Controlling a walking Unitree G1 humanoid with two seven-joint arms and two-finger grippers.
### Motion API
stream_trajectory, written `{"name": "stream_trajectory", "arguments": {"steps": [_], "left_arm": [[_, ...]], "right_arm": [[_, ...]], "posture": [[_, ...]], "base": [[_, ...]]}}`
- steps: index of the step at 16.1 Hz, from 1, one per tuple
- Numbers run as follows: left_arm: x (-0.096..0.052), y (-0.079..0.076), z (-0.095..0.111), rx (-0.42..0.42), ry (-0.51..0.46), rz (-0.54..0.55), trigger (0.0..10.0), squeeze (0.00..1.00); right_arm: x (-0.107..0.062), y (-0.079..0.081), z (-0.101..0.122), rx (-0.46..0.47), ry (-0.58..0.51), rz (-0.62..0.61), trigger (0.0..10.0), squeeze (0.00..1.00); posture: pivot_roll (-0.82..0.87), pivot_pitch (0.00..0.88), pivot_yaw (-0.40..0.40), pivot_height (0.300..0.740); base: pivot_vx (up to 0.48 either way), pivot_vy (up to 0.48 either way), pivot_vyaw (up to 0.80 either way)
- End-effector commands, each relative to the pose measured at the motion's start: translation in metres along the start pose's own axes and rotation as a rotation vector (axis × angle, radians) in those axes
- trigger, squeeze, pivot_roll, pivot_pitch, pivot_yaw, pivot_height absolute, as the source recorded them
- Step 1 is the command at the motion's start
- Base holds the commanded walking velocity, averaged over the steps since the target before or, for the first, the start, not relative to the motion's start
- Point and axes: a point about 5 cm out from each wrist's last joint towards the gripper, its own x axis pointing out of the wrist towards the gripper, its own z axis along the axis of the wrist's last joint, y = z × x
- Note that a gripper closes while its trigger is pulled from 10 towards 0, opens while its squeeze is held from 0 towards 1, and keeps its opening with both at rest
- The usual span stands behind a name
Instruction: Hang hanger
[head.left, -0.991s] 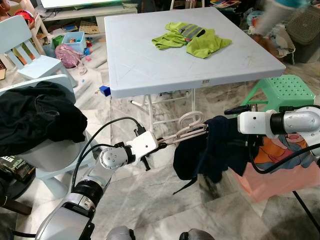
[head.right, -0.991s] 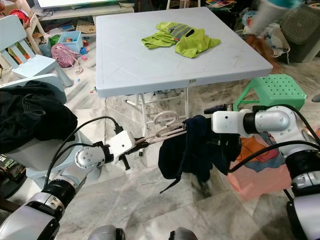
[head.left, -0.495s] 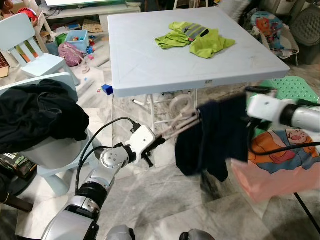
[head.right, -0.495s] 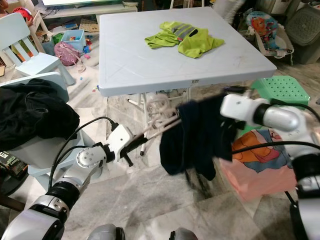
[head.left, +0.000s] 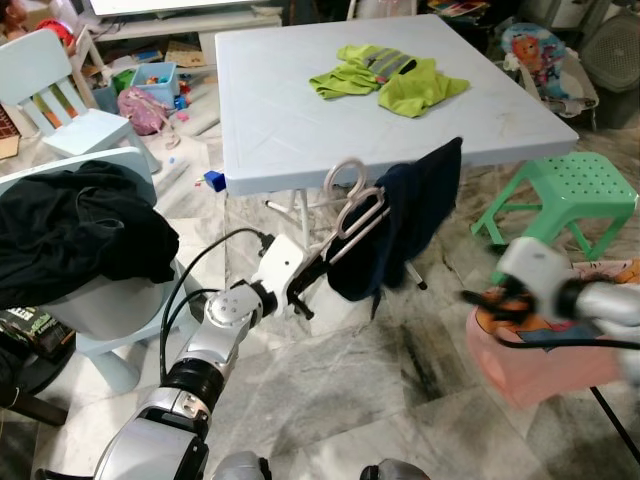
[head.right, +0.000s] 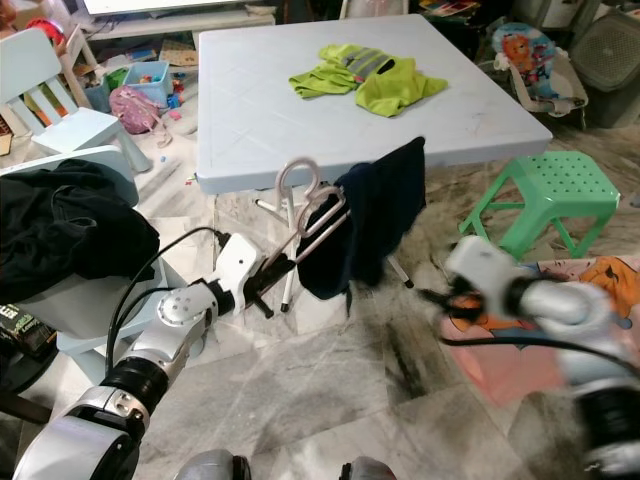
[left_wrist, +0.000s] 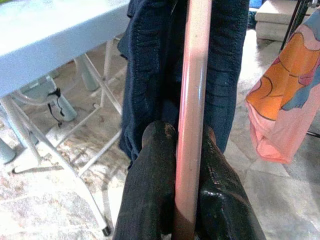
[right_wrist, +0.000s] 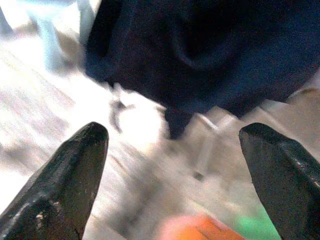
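A robot stands on a marble floor (head.left: 330, 390) in a cluttered room, facing a pale blue folding surface (head.left: 300, 110) that carries a crumpled lime-green garment (head.left: 390, 78). The left tool (left_wrist: 187, 150) reaches forward and up from the lower left, its two black fingers (left_wrist: 150, 190) pressed together on the pink bar of a hanger (head.left: 350, 210). The hanger tilts upward toward the near edge of the surface, its looped hook at the top, just in front of that edge. A dark navy garment (head.left: 400, 230) is draped over the hanger and hangs down in folds, its upper corner level with the edge of the surface; whether it touches the edge cannot be told. The right tool (right_wrist: 175, 155) is lower and off to the right, blurred, apart from the garment, with its two black fingers spread wide and nothing between them. Beside the right arm sit a green plastic stool (head.left: 560, 190) and a pink and orange cloth (head.left: 550, 350). To the left, a pile of black clothes (head.left: 70, 230) lies on a light blue chair (head.left: 110, 310).
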Motion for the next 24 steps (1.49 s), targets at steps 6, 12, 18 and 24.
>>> {"name": "stream_trajectory", "arguments": {"steps": [6,12,18,24], "left_arm": [[0.005,-0.007,0.012,0.037,-0.041,-0.029,0.0,0.0],[0.007,-0.009,0.014,0.041,-0.037,-0.044,0.0,0.0],[0.002,-0.003,0.009,0.05,-0.015,-0.015,0.0,0.0],[0.006,-0.012,0.013,0.052,-0.029,-0.054,0.0,0.0]], "right_arm": [[0.043,0.024,0.028,0.231,-0.083,-0.24,10.0,0.0],[0.063,0.03,0.04,0.39,-0.099,-0.381,2.7,0.0],[0.041,0.035,0.039,0.374,-0.115,-0.074,10.0,0.0],[0.048,0.023,0.049,0.41,-0.141,-0.145,10.0,0.0]], "posture": [[-0.05,0.0,0.015,0.74],[-0.04,0.0,0.013,0.74],[-0.05,0.0,0.012,0.74],[-0.05,0.0,0.019,0.74]], "base": [[0.0,0.0,0.0],[0.0,0.0,0.0],[0.0,0.0,0.0],[0.0,0.0,0.0]]}}
